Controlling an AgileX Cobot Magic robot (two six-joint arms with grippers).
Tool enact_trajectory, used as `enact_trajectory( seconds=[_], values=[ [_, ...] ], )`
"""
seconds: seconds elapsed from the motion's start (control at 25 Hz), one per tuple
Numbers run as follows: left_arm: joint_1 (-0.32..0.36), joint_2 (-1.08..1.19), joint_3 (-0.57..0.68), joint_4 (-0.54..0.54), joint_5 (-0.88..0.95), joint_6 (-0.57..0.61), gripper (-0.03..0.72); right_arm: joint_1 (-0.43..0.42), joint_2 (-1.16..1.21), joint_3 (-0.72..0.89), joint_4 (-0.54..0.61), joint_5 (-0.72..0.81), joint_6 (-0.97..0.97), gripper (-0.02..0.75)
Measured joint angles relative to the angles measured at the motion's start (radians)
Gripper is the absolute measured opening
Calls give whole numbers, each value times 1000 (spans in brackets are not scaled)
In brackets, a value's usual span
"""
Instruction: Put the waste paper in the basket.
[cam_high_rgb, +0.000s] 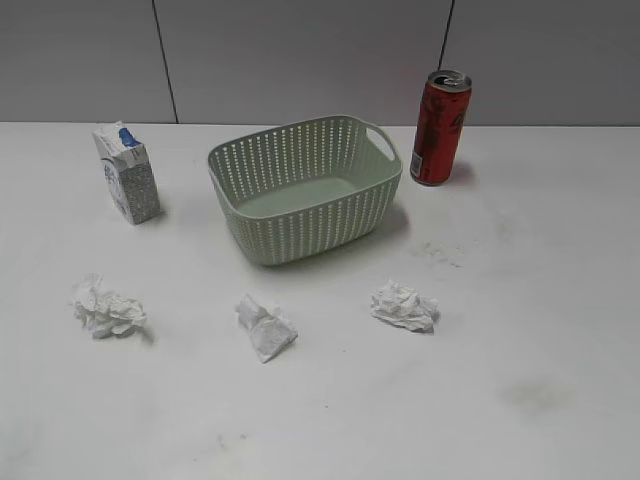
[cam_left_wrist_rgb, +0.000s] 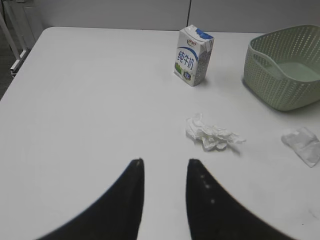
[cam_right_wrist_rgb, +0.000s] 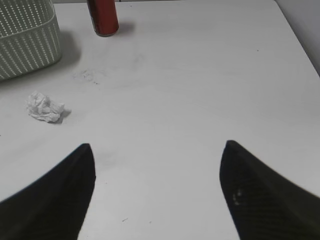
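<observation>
wads (cam_high_rgb: 108, 310) untouched, basket (cam_high_rgb: 250, 165) empty; left gripper (cam_left_wrist_rgb: 165, 167) slightly parted, nearest wad ahead-right; right gripper (cam_right_wrist_rgb: 157, 152) wide open, wad (cam_right_wrist_rgb: 45, 107) far left.

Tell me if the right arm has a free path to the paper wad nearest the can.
Probably yes. The right gripper is open, and only bare table lies between it and the wad; the basket and can stand further back.

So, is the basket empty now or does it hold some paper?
Empty: the basket shows a bare floor, and all three paper wads lie on the table.
</observation>
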Motion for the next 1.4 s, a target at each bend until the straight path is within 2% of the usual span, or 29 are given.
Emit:
enact_trajectory(
  seconds=[0.64,0.84,1.04,1.4],
  values=[
    [0,0,0,0,0,0,230,0,-1,0,0,-4,0,587],
    [0,0,0,0,0,0,230,0,45,-30,26,-96,-77,587],
    [0,0,0,0,0,0,230,0,219,-70,107,-214,-171,587],
    [0,0,0,-3,0,0,230,0,618,-203,247,-226,-378,605]
  ],
)
